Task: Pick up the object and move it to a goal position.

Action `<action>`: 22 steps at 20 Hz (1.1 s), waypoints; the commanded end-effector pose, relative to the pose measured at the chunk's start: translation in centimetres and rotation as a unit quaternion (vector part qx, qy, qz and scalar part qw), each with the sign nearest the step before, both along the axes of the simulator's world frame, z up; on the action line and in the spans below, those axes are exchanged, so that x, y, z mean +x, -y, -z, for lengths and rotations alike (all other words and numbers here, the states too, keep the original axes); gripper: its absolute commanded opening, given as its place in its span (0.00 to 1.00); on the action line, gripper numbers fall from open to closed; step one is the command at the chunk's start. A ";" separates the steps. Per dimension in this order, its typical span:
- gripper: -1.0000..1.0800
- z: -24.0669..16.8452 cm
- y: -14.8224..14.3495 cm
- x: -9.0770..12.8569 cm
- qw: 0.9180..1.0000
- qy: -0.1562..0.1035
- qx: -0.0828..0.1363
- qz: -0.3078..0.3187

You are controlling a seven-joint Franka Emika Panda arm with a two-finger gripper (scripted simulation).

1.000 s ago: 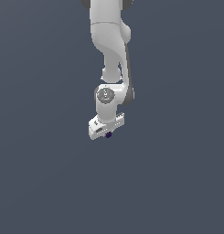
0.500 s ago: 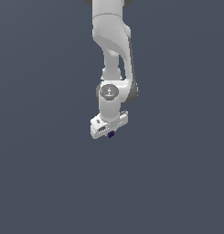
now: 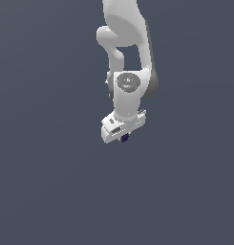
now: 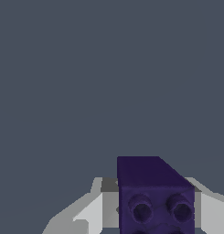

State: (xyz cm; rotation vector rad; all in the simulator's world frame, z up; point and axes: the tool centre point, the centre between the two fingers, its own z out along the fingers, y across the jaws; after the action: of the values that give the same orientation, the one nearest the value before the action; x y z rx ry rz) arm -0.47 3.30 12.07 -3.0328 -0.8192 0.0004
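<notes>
The object (image 3: pixel 124 138) is a tiny dark purple block that hangs in the air under the white hand of the arm, in the middle of the exterior view. My gripper (image 3: pixel 123 137) is shut on it. The hand covers most of it there, and only its lower tip shows. In the wrist view the object (image 4: pixel 152 194) looks large and close. It is dark purple, with two round dimples on the face turned to the camera. White fingers (image 4: pixel 93 211) press it from both sides.
A flat, plain grey-blue ground fills both views, and no other object, container or edge shows on it. The white arm (image 3: pixel 130 57) comes down from the top of the exterior view.
The arm has carried the object towards the exterior view's right and slightly upward. The grip on it has stayed the same.
</notes>
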 end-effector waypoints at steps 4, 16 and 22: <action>0.00 -5.2 -2.9 2.0 1.000 0.000 0.000 0.000; 0.00 -14.9 -8.3 6.1 1.000 0.000 0.000 0.000; 0.00 -18.0 -10.0 7.5 1.000 0.000 0.000 0.000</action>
State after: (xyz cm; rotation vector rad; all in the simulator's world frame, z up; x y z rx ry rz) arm 6.74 12.96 29.36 -3.0326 -0.8202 -0.0011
